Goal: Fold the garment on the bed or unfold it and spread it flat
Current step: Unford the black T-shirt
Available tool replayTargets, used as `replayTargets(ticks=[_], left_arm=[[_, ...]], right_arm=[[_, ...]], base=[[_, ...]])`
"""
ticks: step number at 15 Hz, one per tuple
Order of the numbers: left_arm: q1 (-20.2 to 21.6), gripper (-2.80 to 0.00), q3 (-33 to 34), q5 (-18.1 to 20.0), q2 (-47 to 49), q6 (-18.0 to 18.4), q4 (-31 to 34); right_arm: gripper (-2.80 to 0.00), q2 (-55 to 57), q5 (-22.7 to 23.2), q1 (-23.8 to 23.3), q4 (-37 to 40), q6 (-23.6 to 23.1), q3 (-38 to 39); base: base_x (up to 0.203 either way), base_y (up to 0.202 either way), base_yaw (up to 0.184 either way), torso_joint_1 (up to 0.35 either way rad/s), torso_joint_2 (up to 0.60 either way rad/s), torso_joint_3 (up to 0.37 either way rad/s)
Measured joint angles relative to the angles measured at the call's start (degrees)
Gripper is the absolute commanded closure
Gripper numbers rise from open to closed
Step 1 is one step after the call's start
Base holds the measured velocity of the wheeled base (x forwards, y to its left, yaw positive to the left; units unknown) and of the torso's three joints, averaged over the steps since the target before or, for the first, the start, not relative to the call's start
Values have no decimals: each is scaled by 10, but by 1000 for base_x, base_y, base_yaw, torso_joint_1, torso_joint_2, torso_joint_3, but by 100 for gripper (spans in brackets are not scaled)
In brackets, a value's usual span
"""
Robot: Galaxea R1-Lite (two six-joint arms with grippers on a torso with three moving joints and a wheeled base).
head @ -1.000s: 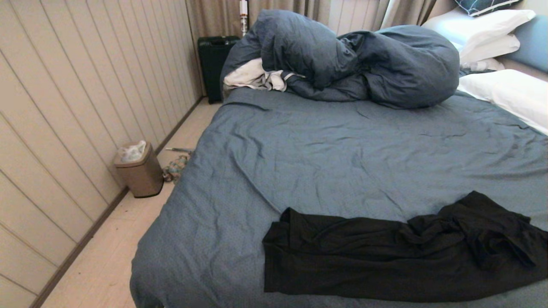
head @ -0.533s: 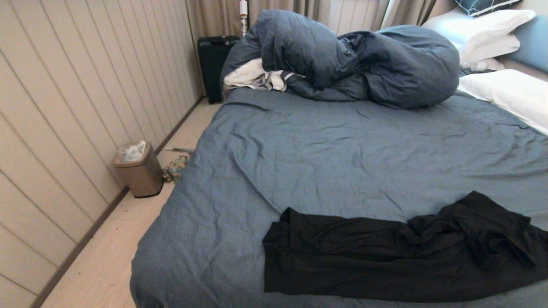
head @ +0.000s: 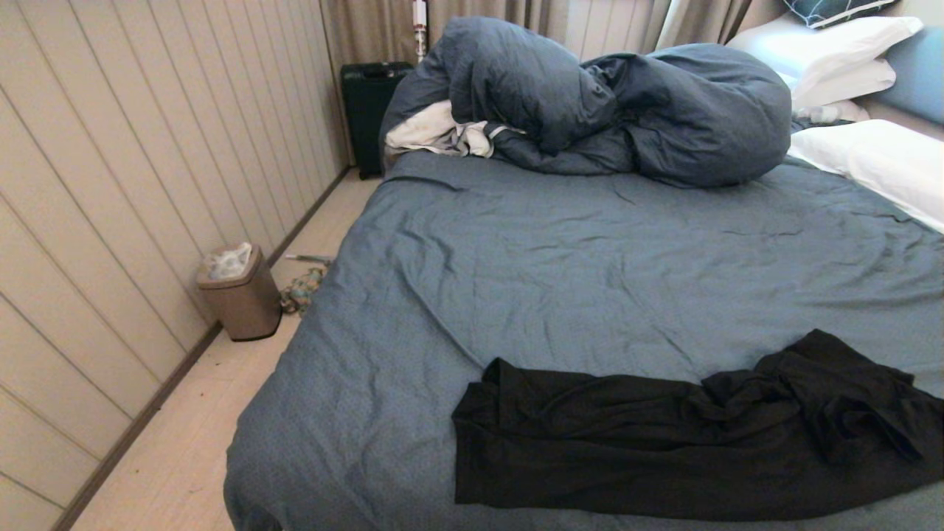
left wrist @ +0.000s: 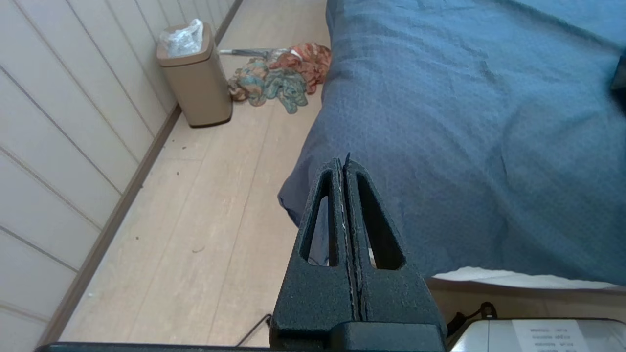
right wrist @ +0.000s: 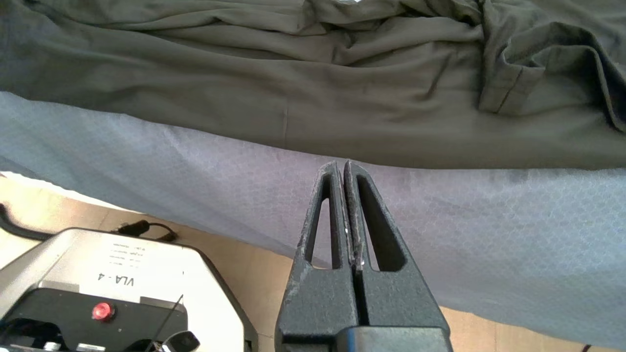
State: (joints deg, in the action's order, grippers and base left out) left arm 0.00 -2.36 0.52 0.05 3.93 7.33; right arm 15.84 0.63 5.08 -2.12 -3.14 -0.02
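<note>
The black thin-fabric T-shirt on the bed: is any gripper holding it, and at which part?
Nothing is held. The left gripper and right gripper are shut and empty; the black T-shirt lies untouched.

Daylight enters through the far curtains (head: 546, 18); glare washes out the pillows (head: 848, 44); shadows are soft, focus sharp.

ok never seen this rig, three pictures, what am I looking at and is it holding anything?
It is a two-armed robot standing at the foot of a bed. The wide picture comes from its head camera; the other two come from cameras on its wrists, looking along the fingers. A crumpled black garment lies on the near edge of the blue sheet, with a bunched duvet and pillows farther back. The left gripper hangs beside the bed's corner, above the floor. The right gripper points at the garment's near edge. Both are shut and hold nothing.
</note>
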Motion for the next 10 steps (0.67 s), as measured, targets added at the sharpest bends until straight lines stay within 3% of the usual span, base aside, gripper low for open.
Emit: replayTargets(ticks=[3,8,10], left_arm=[[0,0,0,0,0,-2,-1],[0,0,-6,1,0,0,-2],[0,0,-60,14,14,-14,7]], right_arm=[[0,-9,2,-69,1,-18,0],[0,-90,4,-58,44,-25,-7],[0,-122,5,-54,53,-25,-10]], base=[[0,0,0,0,0,0],[0,0,0,0,0,0],[0,0,0,0,0,0]])
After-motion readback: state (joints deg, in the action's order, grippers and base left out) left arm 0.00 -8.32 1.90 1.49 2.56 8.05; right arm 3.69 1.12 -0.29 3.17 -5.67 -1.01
